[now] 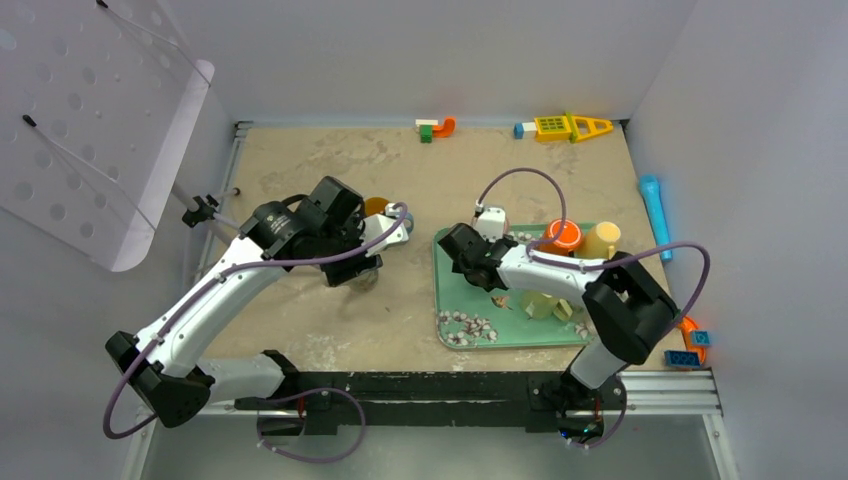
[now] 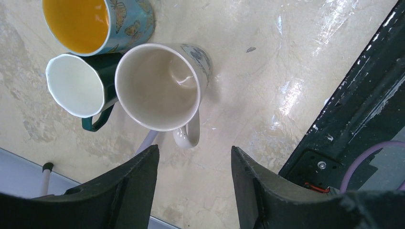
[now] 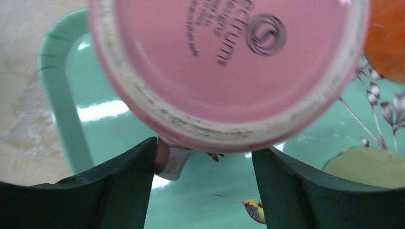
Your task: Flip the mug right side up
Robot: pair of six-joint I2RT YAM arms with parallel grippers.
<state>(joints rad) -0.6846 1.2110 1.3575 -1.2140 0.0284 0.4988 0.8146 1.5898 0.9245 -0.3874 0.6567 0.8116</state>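
- over the green tray (image 3: 62, 105), the right gripper (image 3: 204, 186) hangs, jaws apart, by the base-up pink mug (image 3: 224, 62).
- left gripper (image 2: 193, 183), jaws spread, hovers near an upright cream mug (image 2: 157, 86).

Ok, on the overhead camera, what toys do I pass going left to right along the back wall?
Orange, green and white blocks → small blue block → yellow toy.

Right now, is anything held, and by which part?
Nothing: left claw open over three mugs; right claw open at the pink mug, by its handle.
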